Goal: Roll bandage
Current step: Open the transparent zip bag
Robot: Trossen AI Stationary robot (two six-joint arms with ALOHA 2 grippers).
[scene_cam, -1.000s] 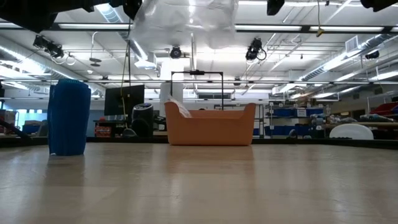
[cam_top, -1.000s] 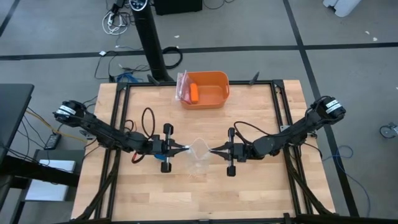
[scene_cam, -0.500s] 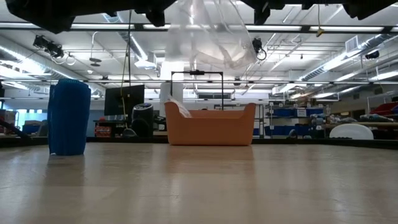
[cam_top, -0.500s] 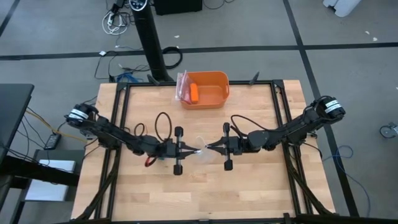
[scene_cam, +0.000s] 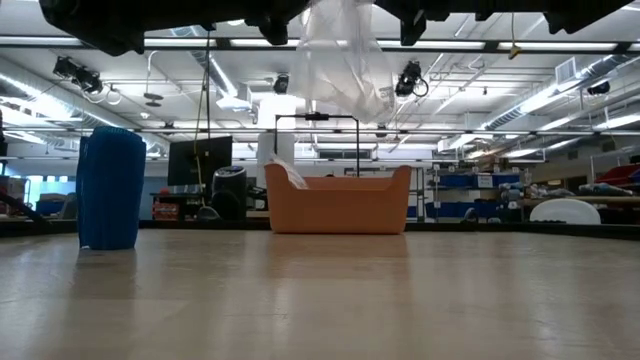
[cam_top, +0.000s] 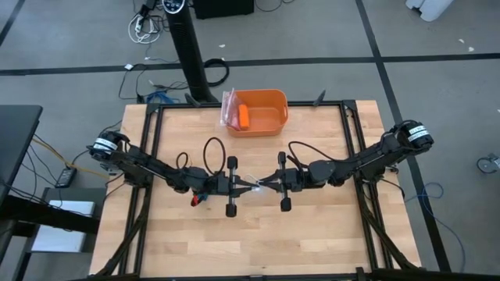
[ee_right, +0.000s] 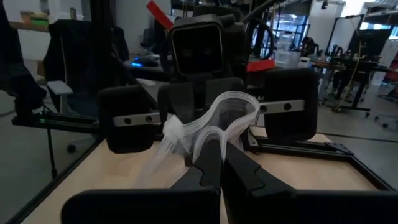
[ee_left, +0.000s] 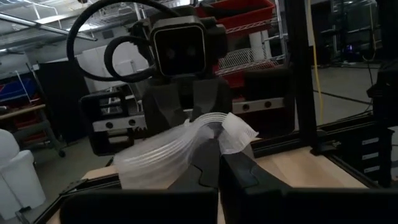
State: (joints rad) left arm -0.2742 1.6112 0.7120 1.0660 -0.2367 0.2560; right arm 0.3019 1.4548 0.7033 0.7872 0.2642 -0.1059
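Note:
The bandage (scene_cam: 110, 188) is a bright blue roll standing on its end on the table at the left of the low view; the high view shows only a bit of it, partly under my left gripper. Above the table's middle, my left gripper (cam_top: 250, 186) and my right gripper (cam_top: 263, 185) face each other, fingertips nearly meeting. Both are shut on a crinkly clear plastic bag (scene_cam: 340, 60), which is bunched between them and hangs clear of the table. My left gripper pinches a gathered, pleated part of the bag (ee_left: 214, 140) between its two fingers, coming level from the table's left. The bag is lifted clear and hangs below. My right gripper pinches the bag's bunched film (ee_right: 211, 134) between its two fingers, level from the table's right, opposite the other gripper. The bag is clear of the table.
An orange bin (cam_top: 269, 100) stands at the far middle of the table, holding a small orange cylinder (cam_top: 244, 116), with another clear bag (cam_top: 228, 108) at its left rim. Black frame rails (cam_top: 355, 148) run along the table's sides.
My left gripper has gone toward the table's right edge and my right gripper toward the left, so they have closed in on each other. The bag, which was spread wide between them, is now bunched into a narrow hanging bundle. Both have stayed shut.

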